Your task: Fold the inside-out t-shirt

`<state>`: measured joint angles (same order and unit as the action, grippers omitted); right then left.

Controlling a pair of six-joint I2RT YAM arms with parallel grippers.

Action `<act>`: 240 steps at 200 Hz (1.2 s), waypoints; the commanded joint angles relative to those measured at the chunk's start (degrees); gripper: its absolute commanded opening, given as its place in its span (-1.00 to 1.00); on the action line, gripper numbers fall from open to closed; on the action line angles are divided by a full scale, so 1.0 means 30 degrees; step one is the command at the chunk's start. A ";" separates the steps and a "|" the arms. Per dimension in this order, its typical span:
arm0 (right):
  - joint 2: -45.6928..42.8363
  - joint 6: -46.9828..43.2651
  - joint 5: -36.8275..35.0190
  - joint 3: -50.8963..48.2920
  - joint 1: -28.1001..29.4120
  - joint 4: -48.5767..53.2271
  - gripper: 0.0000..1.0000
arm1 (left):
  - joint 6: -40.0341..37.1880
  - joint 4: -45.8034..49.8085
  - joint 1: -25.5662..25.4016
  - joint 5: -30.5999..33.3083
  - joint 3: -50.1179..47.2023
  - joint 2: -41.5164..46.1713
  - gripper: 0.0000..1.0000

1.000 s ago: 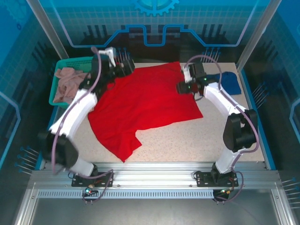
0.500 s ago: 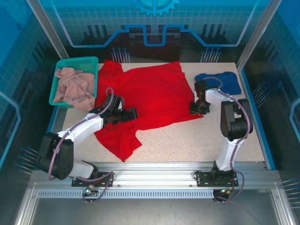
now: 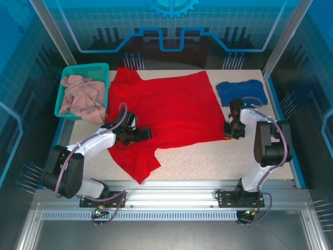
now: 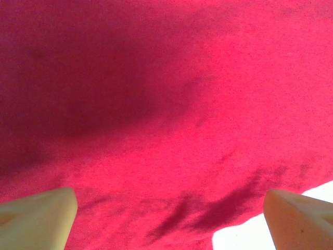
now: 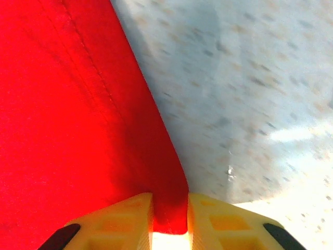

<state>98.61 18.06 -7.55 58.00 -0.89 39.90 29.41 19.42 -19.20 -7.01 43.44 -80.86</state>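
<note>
The inside-out t-shirt (image 3: 171, 109), bright red, lies spread across the table, one sleeve at the back left and a flap hanging toward the front left. My left gripper (image 3: 143, 134) hovers low over its front left part, fingers wide open and nothing between them; in the left wrist view the red cloth (image 4: 182, 104) lies below the left gripper (image 4: 169, 208). My right gripper (image 3: 230, 130) sits at the shirt's front right corner. In the right wrist view the right gripper (image 5: 170, 208) is shut on the shirt's hemmed edge (image 5: 67, 130), and the cloth fills the narrow gap.
A green basket (image 3: 70, 70) at the back left holds a pale pinkish garment (image 3: 78, 96). A dark blue t-shirt (image 3: 242, 91) lies at the back right, just behind my right arm. Bare speckled tabletop (image 3: 208, 156) shows along the front.
The left arm came from the shirt's back left corner to its front left part. The right gripper moved to the front right corner and narrowed onto the hem. The shirt lies flatter.
</note>
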 commanded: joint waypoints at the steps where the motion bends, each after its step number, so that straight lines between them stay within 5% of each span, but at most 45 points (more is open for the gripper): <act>1: -0.1737 0.0929 -0.0752 -0.1453 -0.0745 -0.0007 -0.57 | -0.0454 -0.0148 -0.0272 -0.0868 -0.0077 -0.0400 0.87; 43: -0.5401 0.0187 0.1507 -0.2216 0.0635 -0.2444 -0.38 | -0.0510 -0.1505 0.0361 0.0532 0.1335 -0.1576 0.88; 119: 0.1811 0.0387 0.2490 0.2455 0.1478 -0.1684 -0.30 | -0.0913 -0.1959 0.2947 0.0843 0.7254 -0.7611 0.86; 240: 0.1788 0.1207 0.2868 0.1370 0.0788 -0.1550 -0.31 | -0.3045 0.1680 0.3119 0.0352 1.4984 -1.4304 0.86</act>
<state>104.38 20.03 -0.47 63.94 2.02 32.95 22.35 19.57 -9.91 -4.40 85.45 -121.21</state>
